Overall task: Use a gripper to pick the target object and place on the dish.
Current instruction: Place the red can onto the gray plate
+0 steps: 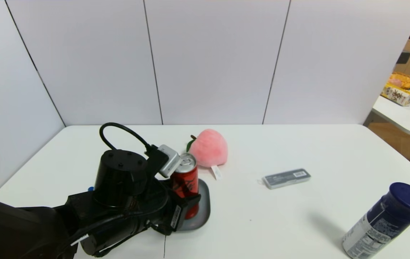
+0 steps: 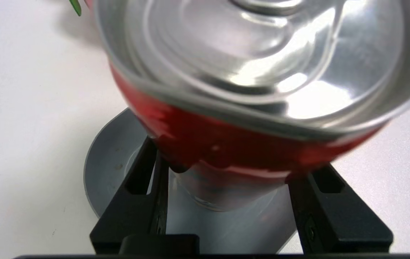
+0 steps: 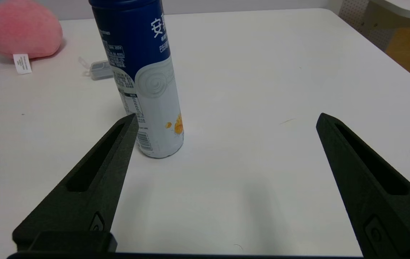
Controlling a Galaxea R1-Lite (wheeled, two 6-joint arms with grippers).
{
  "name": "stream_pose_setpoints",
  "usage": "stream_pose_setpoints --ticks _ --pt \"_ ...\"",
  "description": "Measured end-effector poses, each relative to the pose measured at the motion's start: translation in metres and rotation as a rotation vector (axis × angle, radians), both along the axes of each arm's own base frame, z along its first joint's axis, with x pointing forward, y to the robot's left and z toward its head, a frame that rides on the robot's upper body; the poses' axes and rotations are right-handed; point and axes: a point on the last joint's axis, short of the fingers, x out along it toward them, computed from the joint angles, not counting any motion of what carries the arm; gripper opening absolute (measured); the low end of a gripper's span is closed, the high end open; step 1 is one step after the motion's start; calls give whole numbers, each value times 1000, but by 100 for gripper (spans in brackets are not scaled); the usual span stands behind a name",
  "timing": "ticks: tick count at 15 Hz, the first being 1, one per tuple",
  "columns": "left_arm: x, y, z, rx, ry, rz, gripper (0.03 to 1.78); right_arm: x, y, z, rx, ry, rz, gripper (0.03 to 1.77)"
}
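Can [image 1: 187,185] is pinched by left gripper [image 2: 226,176] over dish [image 1: 205,205].

Placing appears in hand; release is called for.

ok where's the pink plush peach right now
In the head view the pink plush peach lies just behind the red soda can, left of the grey case.

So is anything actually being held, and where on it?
Yes: the soda can, gripped around the lower half of its body by the left gripper. The right gripper is open, holding nothing.
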Motion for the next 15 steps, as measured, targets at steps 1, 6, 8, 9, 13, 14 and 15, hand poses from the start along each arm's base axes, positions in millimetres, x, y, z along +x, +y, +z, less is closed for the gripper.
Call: stream_pose_setpoints --ticks 1,6,8,9,13,14,15 --pt "0 1 0 -1 -1 1 94 0 0 0 0 0 0 171" --pt "-3 4 0 -1 6 8 112 0 0 0 0 0 0 171" --pt "-3 5 2 -6 -3 12 126 0 0 0 0 0 0 171" --pt "-4 6 2 -7 -3 14 131 0 0 0 0 0 0 171" --pt "-5 9 5 -17 -14 21 147 0 0 0 0 0 0 171" --pt "-4 10 6 -19 -16 24 150 0 0 0 0 0 0 171" --pt "-4 11 7 -22 -20 29 152 0 0 0 0 0 0 171"
